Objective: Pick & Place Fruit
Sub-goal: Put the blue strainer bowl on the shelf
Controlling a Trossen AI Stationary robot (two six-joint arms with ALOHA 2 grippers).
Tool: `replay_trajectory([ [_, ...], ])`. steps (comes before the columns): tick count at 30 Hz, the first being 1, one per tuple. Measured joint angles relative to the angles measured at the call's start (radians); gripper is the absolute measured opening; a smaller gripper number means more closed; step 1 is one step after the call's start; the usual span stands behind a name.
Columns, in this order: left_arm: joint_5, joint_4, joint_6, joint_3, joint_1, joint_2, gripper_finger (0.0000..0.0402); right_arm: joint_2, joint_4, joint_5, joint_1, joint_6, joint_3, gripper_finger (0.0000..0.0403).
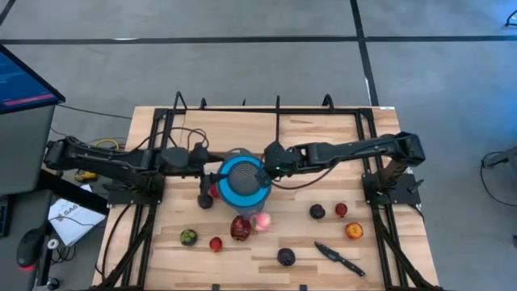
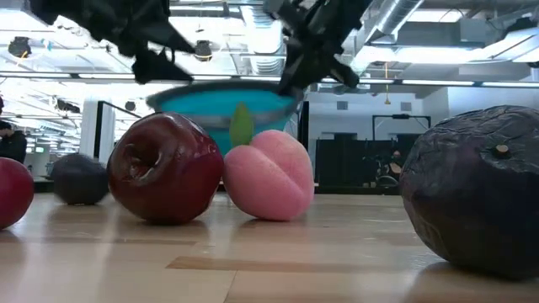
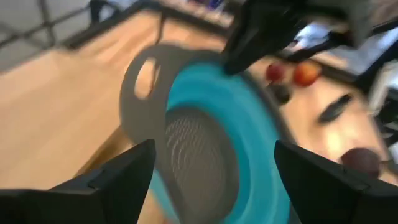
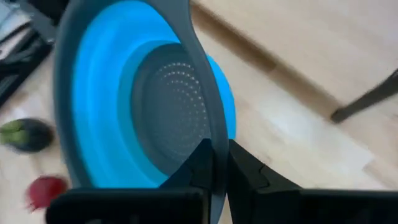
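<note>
The round blue bowl (image 1: 242,179) with a grey perforated inside hangs tilted over the table's middle. My right gripper (image 1: 271,170) is shut on its rim from the right. My left gripper (image 1: 212,174) stands open at the bowl's left, its fingers (image 3: 124,180) both by its left edge, not touching it. On the near half of the table lies the fruit: a dark red apple (image 1: 241,228), a pink peach (image 1: 261,221), a greenish piece (image 1: 188,237), a purple plum (image 1: 286,257), an orange piece (image 1: 354,231) and several more. My right gripper pinches the bowl's grey rim (image 4: 208,134) between its two fingers, one inside the bowl and one outside. It comes from the table's right side, slanting down. The bowl is tilted in the hold; in the low view its bottom is hidden behind the fruit.
A black-handled knife (image 1: 339,259) lies near the front right. A dark piece (image 1: 206,202) and a small red one (image 1: 214,191) lie close under the bowl's left side. A black frame (image 1: 275,109) runs along the table's far edge and sides.
</note>
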Motion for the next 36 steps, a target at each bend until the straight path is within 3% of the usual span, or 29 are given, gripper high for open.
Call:
replay_trajectory([
  [7,-0.100,-0.075,-0.053,-0.006,0.000,0.003,0.0303,0.049,0.025,0.018,-0.013,-0.036,0.062,0.0024],
  [21,-0.119,-0.107,-0.096,-0.006,0.019,-0.019,0.0257,0.046,0.018,0.018,-0.015,-0.052,0.066,0.0025],
  [27,-0.119,-0.105,-0.095,-0.006,0.019,-0.016,0.0174,0.046,0.044,0.017,-0.015,-0.074,0.066,0.0026],
  [34,-0.129,-0.096,-0.100,-0.006,0.021,-0.016,0.0033,0.046,0.067,0.015,-0.014,-0.157,0.066,0.0095],
  [36,-0.119,-0.090,-0.107,-0.002,0.037,-0.017,0.0015,0.045,0.049,0.015,-0.013,-0.187,0.066,0.0120],
])
